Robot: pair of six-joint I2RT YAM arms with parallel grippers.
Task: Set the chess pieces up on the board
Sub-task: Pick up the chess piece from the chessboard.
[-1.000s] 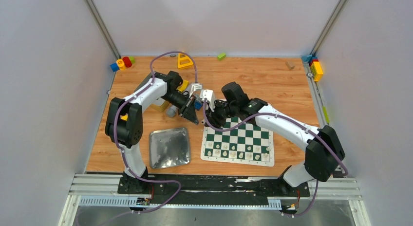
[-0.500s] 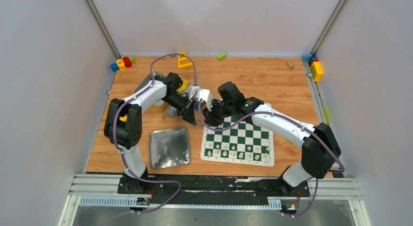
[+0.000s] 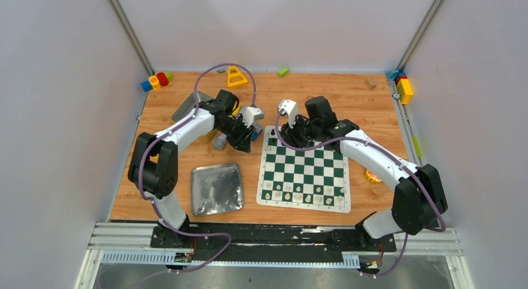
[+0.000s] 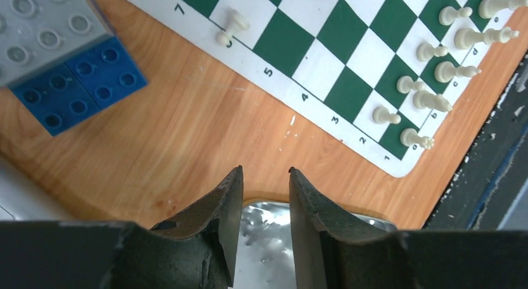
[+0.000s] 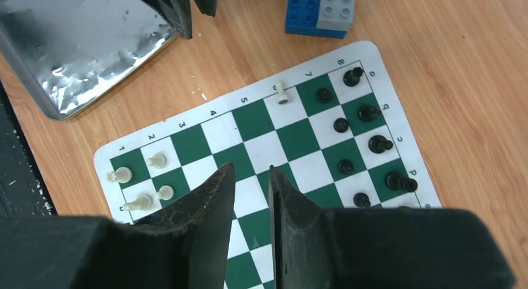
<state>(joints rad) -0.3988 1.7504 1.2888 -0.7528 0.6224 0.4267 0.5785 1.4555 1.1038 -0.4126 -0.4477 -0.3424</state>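
Between the fingers of the left gripper, which stand apart with nothing in the gap, a strip of the silver tray shows directly underneath. Ahead of these fingers lies bare wooden table; beyond it and to the right runs the edge of the board. A cluster of white pieces stands on the board's right-hand squares, all upright. Farther ahead, a lone white pawn lies on its side at the board's border. A blue block joined to a grey block sits ahead and to the left, off the board.

The right gripper hangs over the board with its fingers slightly apart, gripping nothing. White pieces stand just left of its fingers. The lone pawn is ahead, and the black pieces fill two rows ahead and to the right. The two blocks lie past the board's far edge, the tray ahead-left.
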